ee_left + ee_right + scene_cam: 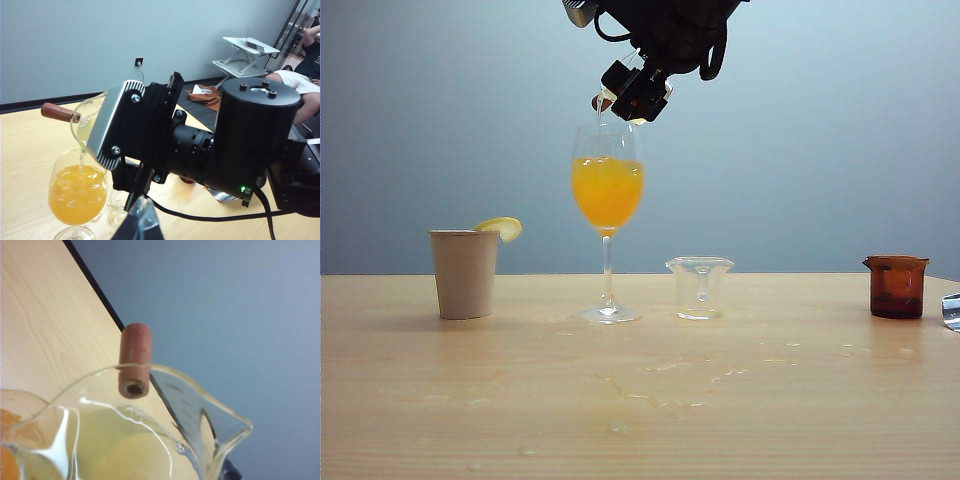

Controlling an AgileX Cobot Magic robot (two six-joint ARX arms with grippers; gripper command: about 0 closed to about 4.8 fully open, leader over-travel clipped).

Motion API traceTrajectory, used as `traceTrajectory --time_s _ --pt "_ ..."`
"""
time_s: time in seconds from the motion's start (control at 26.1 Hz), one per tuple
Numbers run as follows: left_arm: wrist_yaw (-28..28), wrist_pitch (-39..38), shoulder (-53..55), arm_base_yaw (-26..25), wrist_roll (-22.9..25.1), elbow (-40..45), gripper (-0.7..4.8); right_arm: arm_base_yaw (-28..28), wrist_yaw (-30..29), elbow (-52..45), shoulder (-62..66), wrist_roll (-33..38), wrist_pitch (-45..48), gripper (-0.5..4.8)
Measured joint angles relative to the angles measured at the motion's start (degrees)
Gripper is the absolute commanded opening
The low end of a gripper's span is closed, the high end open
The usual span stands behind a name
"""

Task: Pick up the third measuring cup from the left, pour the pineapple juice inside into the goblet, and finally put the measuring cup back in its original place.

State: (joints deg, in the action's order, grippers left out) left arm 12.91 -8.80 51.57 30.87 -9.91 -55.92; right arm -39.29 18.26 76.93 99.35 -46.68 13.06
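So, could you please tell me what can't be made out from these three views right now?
- Right gripper: its fingers sit behind its housing in the left wrist view and are dark and small in the exterior view.
- Left gripper: only its fingertips show, at the left wrist view's bottom edge.
- Third measuring cup: cut off by the right wrist view's edge.
- Goblet: foot cut off in the left wrist view.

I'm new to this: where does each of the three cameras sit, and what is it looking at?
Exterior: low and level across the table, facing the goblet; right hand pours above.
Left wrist: on the raised left arm, facing the right hand, measuring cup, goblet.
Right wrist: on the pouring arm, inside the cup; no hand visible.
Shared: cup, goblet.
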Motion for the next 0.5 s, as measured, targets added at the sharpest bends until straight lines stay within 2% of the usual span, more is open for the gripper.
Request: traceTrajectory --time_s 0.5 --pt "0.0 -0.3 0.0 0.0 0.0 0.0 -0.05 -0.1 0.0 0.0 0.0 -0.3 0.0 2.69"
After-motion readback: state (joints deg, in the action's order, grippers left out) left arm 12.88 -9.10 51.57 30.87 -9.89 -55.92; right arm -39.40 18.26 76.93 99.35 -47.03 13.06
